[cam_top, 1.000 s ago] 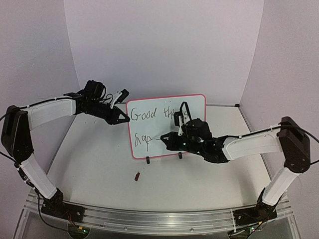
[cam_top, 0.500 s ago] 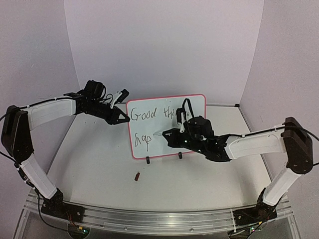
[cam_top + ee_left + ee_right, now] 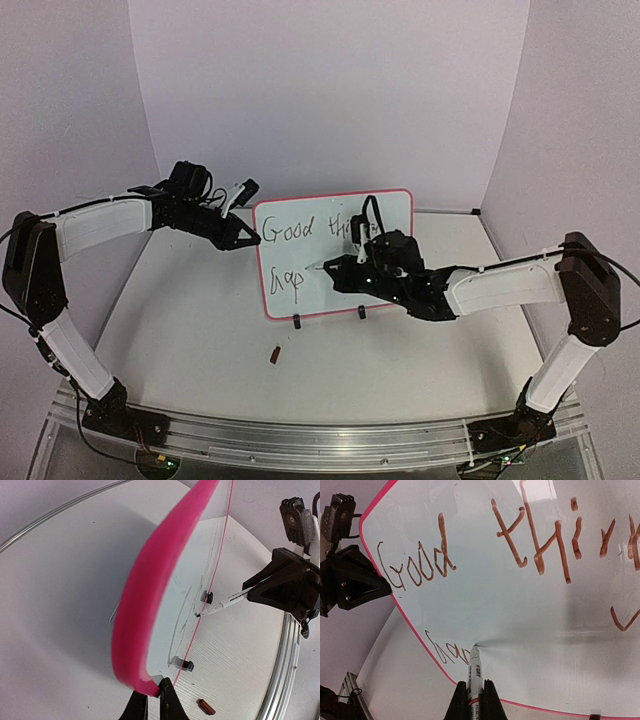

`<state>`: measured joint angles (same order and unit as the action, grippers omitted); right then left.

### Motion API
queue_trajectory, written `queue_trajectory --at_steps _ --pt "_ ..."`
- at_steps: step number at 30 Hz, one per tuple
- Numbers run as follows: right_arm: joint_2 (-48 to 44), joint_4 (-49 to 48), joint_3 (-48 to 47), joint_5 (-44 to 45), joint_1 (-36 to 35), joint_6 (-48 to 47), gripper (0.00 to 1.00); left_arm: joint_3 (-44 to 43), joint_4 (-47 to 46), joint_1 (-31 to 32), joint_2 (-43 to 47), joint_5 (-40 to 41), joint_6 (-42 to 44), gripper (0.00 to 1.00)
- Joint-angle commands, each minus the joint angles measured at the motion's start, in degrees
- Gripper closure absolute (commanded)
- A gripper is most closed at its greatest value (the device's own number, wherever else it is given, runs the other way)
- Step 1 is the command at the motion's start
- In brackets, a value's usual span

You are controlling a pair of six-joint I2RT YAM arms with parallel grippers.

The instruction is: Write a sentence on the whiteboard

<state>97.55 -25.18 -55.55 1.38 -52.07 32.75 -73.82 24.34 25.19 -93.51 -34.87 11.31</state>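
The whiteboard (image 3: 330, 300) stands upright on two black clip feet, its pink frame (image 3: 145, 595) close in the left wrist view. My left gripper (image 3: 250, 238) is shut on the board's left edge (image 3: 154, 695). The sentence (image 3: 420, 565) reads "Good thi…" on the top line, with a few letters (image 3: 445, 651) begun on the line below; the rest hides behind my right arm in the top view. My right gripper (image 3: 475, 700) is shut on a white marker (image 3: 474, 670), whose tip touches the board just right of those lower letters. The marker (image 3: 325, 266) lies nearly level.
A small red-brown marker cap (image 3: 274, 353) lies on the table in front of the board, also seen as the cap (image 3: 206, 707) near my left fingers. Purple walls close in the back and sides. A metal rail (image 3: 300, 440) runs along the near edge.
My right gripper has lifted the marker tip slightly up and to the left along the lower line. The left gripper and the board have stayed put.
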Motion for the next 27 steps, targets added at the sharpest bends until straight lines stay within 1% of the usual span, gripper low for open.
queue_trajectory --at_steps 1,12,20,27 --pt "1.0 0.4 -1.9 -0.2 0.2 -0.1 1.00 0.0 2.3 1.5 -2.6 4.1 1.4 1.00" --pt "1.9 2.0 2.3 -0.4 0.2 3.3 1.00 0.1 2.3 1.5 -2.7 3.9 1.4 1.00" --pt "5.0 2.1 2.2 -2.4 0.3 4.7 1.00 0.0 2.3 1.5 -2.7 4.0 1.4 1.00" --pt "3.0 2.2 2.7 -2.3 0.2 4.1 1.00 0.1 2.3 1.5 -2.5 4.0 1.4 1.00"
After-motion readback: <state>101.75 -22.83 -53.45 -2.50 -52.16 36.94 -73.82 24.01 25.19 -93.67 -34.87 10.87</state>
